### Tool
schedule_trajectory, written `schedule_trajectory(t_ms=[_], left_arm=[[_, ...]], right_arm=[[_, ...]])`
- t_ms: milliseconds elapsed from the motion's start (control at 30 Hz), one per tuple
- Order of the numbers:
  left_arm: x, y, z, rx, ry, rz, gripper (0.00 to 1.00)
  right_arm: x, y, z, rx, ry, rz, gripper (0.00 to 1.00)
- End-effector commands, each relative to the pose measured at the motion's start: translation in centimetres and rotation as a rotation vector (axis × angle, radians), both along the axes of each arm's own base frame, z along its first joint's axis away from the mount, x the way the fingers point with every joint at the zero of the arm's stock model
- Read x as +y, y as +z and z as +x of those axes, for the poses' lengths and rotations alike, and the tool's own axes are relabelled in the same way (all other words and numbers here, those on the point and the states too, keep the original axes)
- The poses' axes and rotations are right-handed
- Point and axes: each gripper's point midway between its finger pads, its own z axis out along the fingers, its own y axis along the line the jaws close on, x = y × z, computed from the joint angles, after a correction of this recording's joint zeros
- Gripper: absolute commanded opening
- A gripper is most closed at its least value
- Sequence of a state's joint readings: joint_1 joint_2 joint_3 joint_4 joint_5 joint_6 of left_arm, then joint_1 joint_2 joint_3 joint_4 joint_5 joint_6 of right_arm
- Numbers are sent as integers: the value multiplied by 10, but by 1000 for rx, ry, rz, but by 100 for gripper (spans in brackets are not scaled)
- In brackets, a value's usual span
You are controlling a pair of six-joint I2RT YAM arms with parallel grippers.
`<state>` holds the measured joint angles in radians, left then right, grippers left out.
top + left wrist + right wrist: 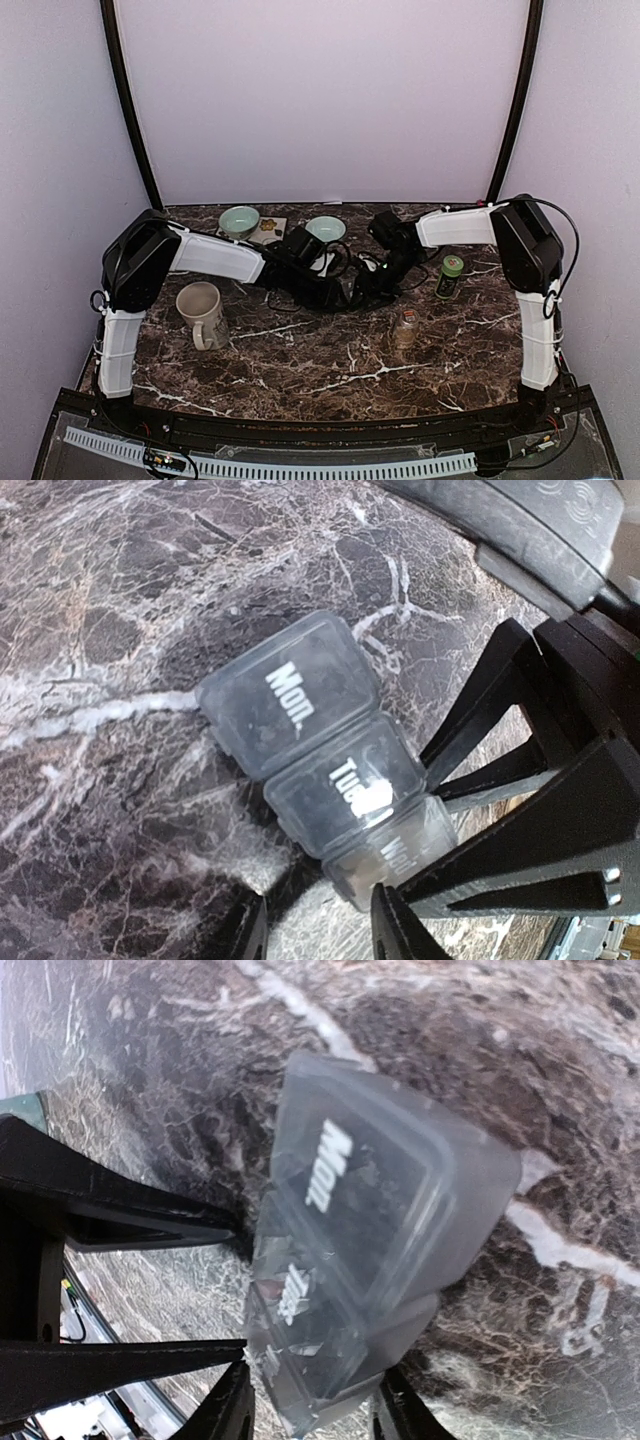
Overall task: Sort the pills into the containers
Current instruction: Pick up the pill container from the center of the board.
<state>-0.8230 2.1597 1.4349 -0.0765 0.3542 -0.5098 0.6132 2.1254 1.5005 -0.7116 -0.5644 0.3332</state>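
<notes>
Straddling the pill organiser (290,695), left jaws stand open; right jaws are closing on its Wed end.

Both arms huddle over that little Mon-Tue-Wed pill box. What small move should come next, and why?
Probably pry up a lid with the left fingers while the right fingers steady the pill box. Both sets sit at it, no pill shows between them, and the green-capped bottle and clear bottle stand apart.

Mid-table is blocked where left arm (215,258) and right arm (455,228) meet; bowls (239,220) wall the back; mug (201,312) left, bottles (450,276) right; bare table (300,370) in front gives passage.
</notes>
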Motion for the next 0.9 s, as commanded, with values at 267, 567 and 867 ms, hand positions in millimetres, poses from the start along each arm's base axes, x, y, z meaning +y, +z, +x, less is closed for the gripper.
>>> schedule_trajectory(t_ms=[267,567,867], left_arm=[[4,-26,-33,105,-38,30,39],[19,-9,-14,89,29,-9,49],[39,4,7,138,116,-152,58]], right_arm=[[3,-28,12,-28,-56,-19,26],[5,-14,15,-60,-58,15,23],[6,1,21,-67,-41,54,23]])
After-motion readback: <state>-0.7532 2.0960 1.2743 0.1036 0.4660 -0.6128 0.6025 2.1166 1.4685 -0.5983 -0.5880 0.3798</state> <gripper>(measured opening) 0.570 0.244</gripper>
